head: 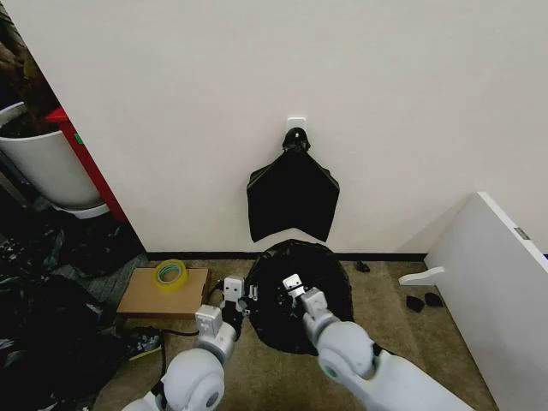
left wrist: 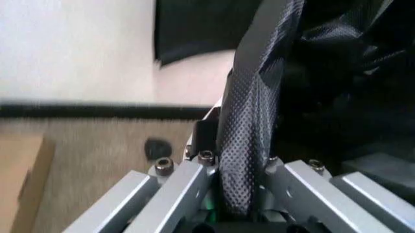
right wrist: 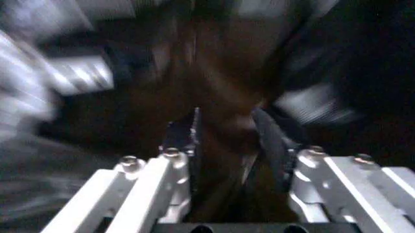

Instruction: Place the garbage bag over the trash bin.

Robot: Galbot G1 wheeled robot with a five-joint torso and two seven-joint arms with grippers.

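The bag (head: 300, 295) covers the bin on the carpet by the wall, hiding it. Left gripper (head: 239, 295) pinches the bag's edge at its left side. Right gripper (head: 288, 289) sits inside the bag's mouth, jaws slightly apart on blurred film; grip unclear. A tape roll (head: 169, 273) lies on cardboard (head: 163, 295) left.

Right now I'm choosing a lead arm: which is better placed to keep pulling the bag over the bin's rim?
Probably left: the left gripper grips the garbage bag film; the right gripper sits open inside.
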